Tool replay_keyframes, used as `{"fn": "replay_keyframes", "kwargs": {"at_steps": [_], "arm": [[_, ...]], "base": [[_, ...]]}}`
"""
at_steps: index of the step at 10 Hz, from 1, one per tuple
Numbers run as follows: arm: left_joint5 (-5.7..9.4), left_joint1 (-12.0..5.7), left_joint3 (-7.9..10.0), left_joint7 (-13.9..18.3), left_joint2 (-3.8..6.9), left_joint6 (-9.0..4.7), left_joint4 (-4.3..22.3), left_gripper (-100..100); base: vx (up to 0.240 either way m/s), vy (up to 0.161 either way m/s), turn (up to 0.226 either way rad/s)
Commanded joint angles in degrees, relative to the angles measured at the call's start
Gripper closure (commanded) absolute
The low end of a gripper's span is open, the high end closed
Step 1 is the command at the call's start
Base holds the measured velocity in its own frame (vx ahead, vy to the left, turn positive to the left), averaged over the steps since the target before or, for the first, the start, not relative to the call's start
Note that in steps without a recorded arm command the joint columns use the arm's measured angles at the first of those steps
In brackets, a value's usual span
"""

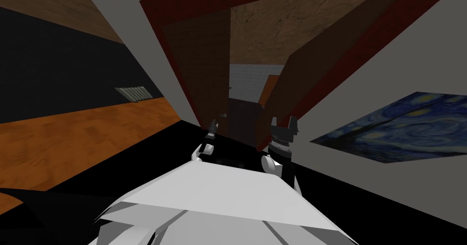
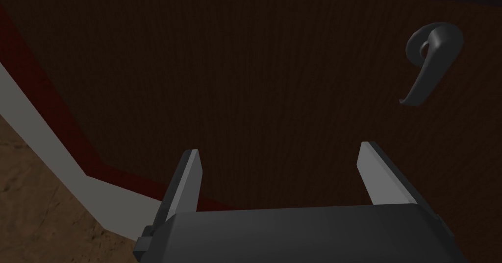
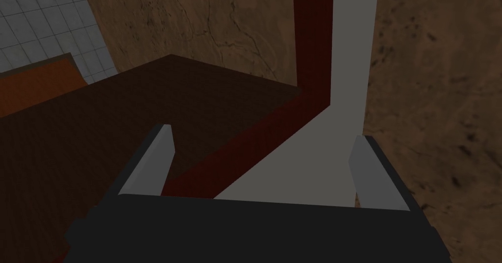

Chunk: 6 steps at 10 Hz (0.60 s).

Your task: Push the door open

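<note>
Brown door (image 2: pixel 245 79) stands partly open straight ahead of you, in its dark red frame (image 1: pixel 155 25). Its grey lever handle (image 2: pixel 431 61) is near your left gripper (image 2: pixel 279 172). That gripper and the right gripper (image 3: pixel 262 152) are both spread and empty. You seem poised to push, so next press the left fingers against the panel.

The door (image 2: pixel 245 79) is dark brown, finely grained — its frame (image 1: pixel 154 23) deep red, its handle (image 2: pixel 431 64) grey — and the painting (image 1: pixel 401 126) swirls blue and yellow.

The head camera looks steeply down and forward, rolled, at the dark door (image 1: pixel 200 69) and its red frame (image 1: pixel 154 23). Both wrist cameras face this door from near; they also share the frame and grey wall (image 2: pixel 29 120).
</note>
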Motion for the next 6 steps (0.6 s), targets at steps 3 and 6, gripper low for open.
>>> {"fn": "replay_keyframes", "kwargs": {"at_steps": [3,6], "arm": [[0.28,-2.33,-0.52,-0.52,0.17,-1.80,5.67,-100],[0.57,-4.36,-1.00,-0.97,0.38,-3.11,10.34,-100]], "base": [[0.035,0.040,-0.046],[0.045,0.058,-0.056]]}}
